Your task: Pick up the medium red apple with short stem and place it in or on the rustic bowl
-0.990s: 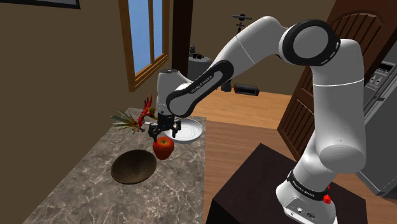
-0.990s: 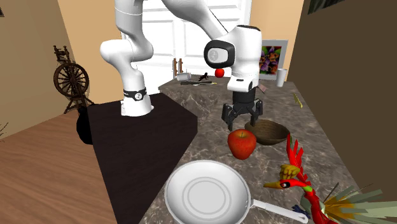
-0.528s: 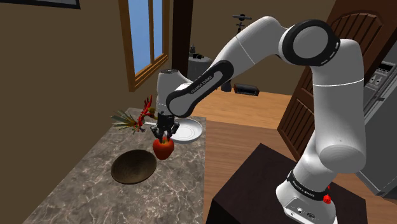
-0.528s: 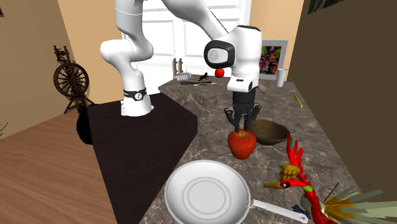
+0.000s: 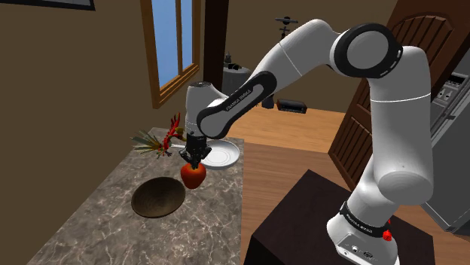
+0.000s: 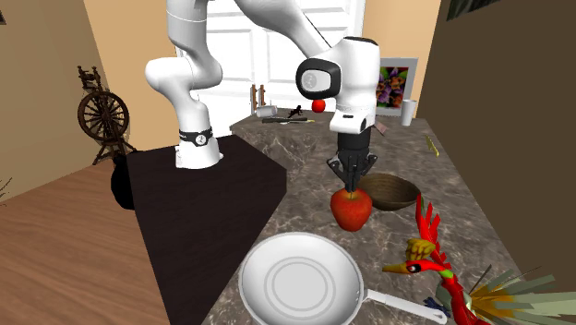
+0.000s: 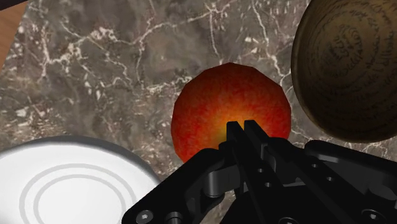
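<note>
Pincer (image 7: pixel 236 126) closed, fingers meeting; tips at top of red apple (image 7: pixel 213 105).

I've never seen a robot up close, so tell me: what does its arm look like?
The arm has smooth, rounded white shells with dark joints and a black band near its base. Its end effector is all black, with two fingers.
</note>
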Tool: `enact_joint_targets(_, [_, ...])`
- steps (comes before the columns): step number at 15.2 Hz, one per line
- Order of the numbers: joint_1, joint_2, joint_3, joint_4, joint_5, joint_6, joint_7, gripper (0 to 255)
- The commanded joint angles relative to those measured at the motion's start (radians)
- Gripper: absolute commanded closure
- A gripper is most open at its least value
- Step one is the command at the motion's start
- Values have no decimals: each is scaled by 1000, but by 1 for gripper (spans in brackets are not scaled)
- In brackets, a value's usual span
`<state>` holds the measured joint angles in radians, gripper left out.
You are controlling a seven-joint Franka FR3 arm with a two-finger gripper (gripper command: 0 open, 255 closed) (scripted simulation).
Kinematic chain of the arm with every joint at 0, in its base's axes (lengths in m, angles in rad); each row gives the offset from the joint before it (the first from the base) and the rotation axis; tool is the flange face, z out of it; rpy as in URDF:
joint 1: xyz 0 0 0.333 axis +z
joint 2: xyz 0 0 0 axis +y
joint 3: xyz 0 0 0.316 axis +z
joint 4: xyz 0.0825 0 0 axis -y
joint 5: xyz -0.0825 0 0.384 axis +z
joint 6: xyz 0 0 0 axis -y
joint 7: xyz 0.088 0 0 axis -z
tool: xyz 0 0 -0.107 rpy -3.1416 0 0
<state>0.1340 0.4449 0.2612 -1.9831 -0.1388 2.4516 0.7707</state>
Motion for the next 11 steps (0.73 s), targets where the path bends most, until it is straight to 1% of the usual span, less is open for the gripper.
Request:
enact_joint_targets(1, [-2,-9,2,1,4,-10,-2,255])
enact_joint_targets(11, [-16,-98,22,21,38,-117,-23,255])
